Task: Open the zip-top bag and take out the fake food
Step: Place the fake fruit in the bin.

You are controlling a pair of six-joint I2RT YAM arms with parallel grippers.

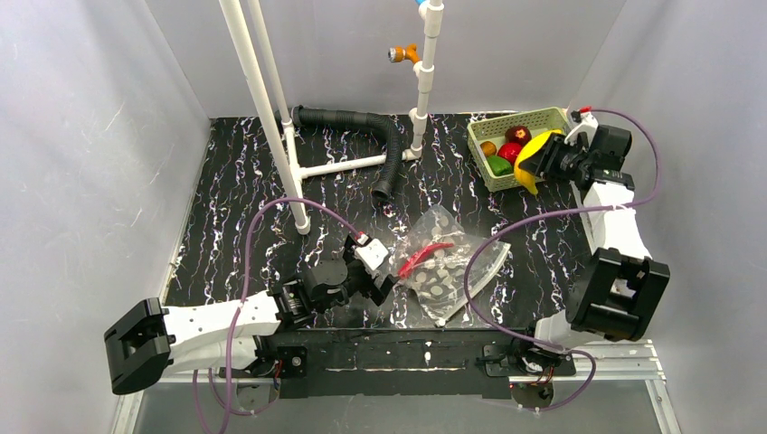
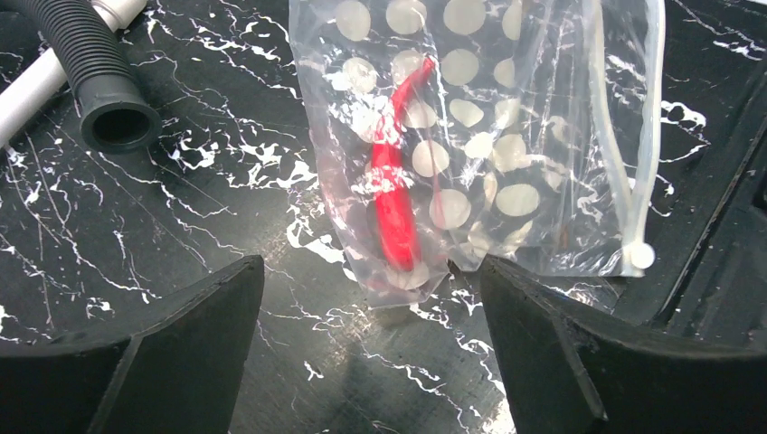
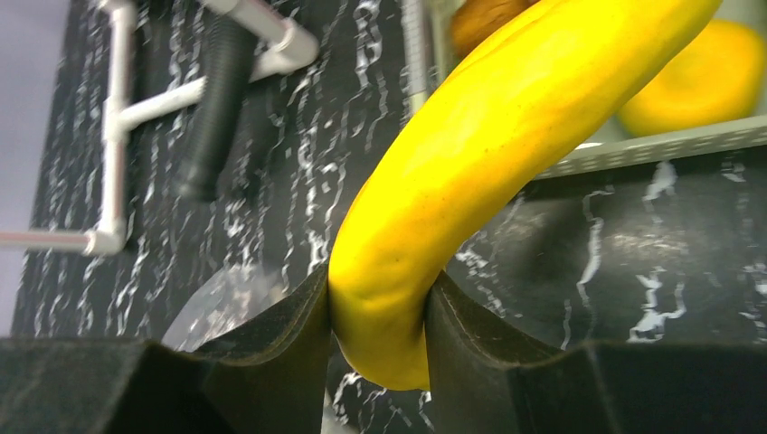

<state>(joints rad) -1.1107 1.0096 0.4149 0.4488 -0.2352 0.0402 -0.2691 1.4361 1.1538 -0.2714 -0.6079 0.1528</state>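
Right hand [image 3: 377,287] clamps the yellow banana [image 3: 506,154] at the green basket [image 1: 520,117]; left hand [image 2: 369,271] stands wide open, empty, facing the zip-top bag [image 2: 506,117].

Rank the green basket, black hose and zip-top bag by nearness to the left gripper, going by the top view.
1. zip-top bag, just right of the left gripper.
2. black hose, behind it, mid-table.
3. green basket, far right corner.

One zip-top bag [image 1: 449,278], one red chili [image 2: 393,208], one banana [image 3: 506,154], one green basket [image 1: 534,116], one black hose [image 1: 362,120].
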